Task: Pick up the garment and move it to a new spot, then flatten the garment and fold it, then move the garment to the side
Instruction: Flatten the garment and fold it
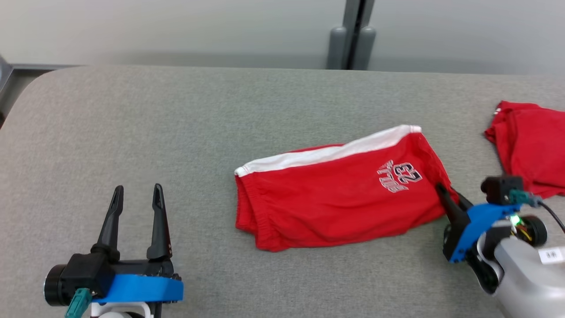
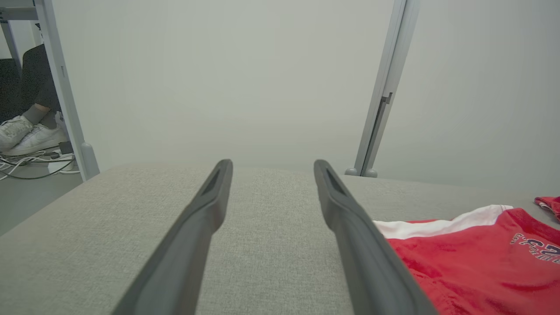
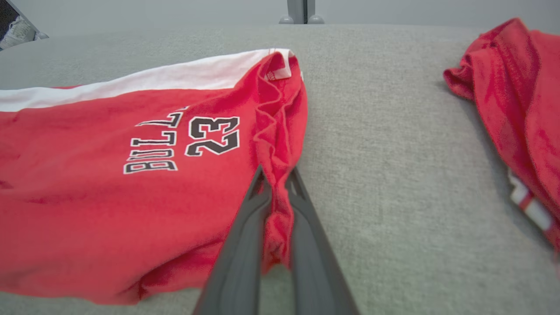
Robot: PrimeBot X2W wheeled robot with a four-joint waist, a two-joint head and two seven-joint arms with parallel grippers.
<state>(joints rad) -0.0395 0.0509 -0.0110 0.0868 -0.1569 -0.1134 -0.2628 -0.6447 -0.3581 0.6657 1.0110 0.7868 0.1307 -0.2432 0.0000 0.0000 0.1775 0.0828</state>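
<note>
A crumpled red cloth [image 1: 529, 145] lies on the grey table [image 1: 176, 132]; a person's white shoes [image 2: 26, 135] rest near cables [image 2: 22, 166].

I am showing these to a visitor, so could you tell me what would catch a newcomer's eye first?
The red shorts with a white band and a 23 print stand out in the middle of the table. The right gripper pinches their right edge, while the left gripper sits open at the near left, apart from them. Another red garment lies at the far right.
</note>
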